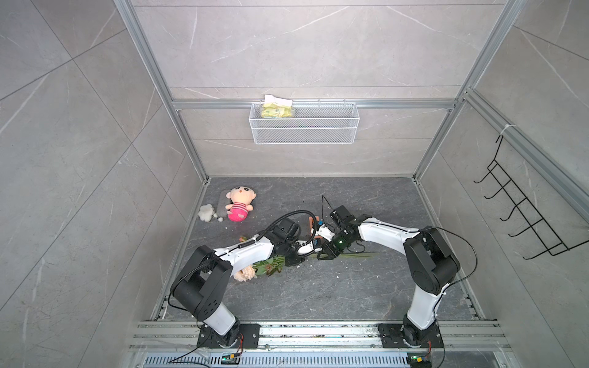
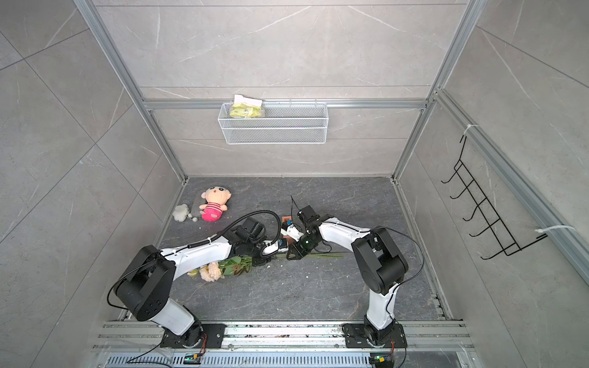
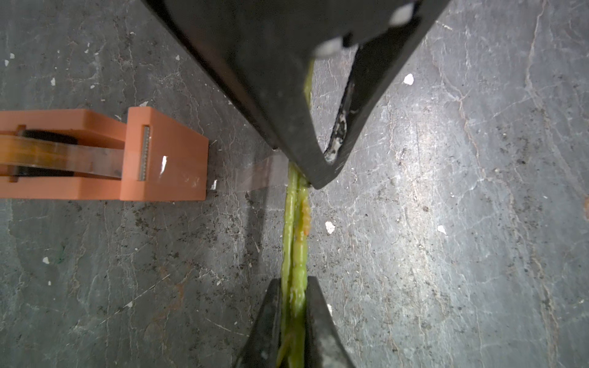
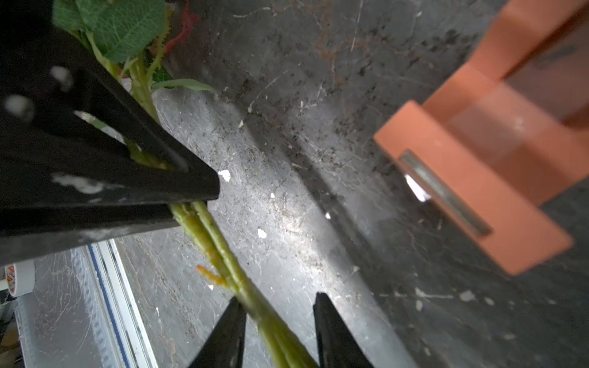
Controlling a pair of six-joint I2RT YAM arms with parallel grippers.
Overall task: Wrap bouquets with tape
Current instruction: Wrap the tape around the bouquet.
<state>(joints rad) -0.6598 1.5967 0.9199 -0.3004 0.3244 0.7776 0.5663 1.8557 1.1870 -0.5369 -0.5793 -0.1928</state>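
Bouquet (image 1: 269, 266) lies flat on the dark tabletop (image 3: 446, 223), blooms under the left arm, stems (image 3: 294, 239) running toward the right arm. Left tool (image 3: 294, 282): clamped tight on the stems. Right tool (image 4: 279, 298): jaws part-open, straddling the same stems nearby; the stems touch one finger and a gap shows at the other. Orange tape dispenser (image 3: 165, 159) sits just beside the stems. A clear strip of tape (image 3: 255, 176) reaches from it to the stems.
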